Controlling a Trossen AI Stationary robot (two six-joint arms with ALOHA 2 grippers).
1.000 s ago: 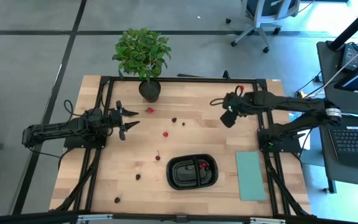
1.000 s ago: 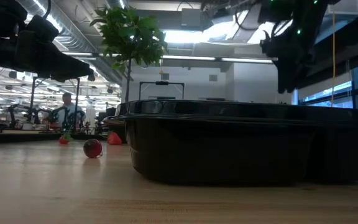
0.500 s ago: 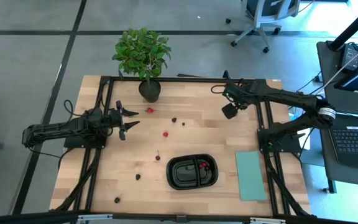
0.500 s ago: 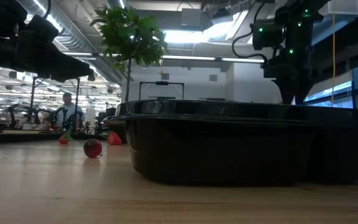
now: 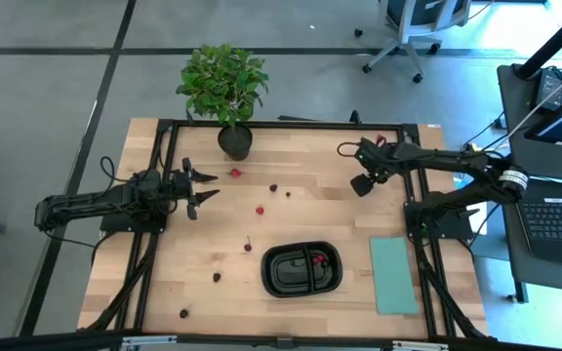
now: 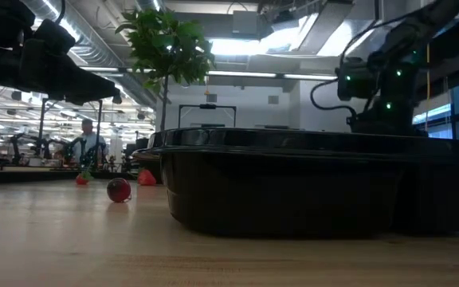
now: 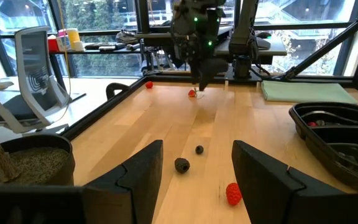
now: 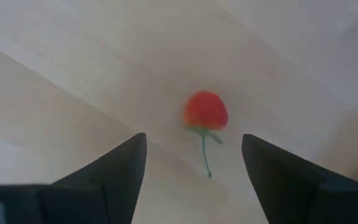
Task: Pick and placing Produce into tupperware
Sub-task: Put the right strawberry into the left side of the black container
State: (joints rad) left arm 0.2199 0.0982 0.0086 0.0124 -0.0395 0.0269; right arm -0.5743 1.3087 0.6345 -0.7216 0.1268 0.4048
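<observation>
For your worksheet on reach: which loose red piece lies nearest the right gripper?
The stemmed red berry directly under the open right gripper; every other piece lies farther from it.

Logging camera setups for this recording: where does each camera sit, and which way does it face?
High: overhead, straight down on the table; both arms show.
Low: at tabletop height, facing the tupperware wall; arms hang above.
Left wrist: looks past the open left gripper across the table at the right arm.
Right wrist: looks down between the open right gripper at a red berry.
Shared: high and left wrist both show the tupperware.
</observation>
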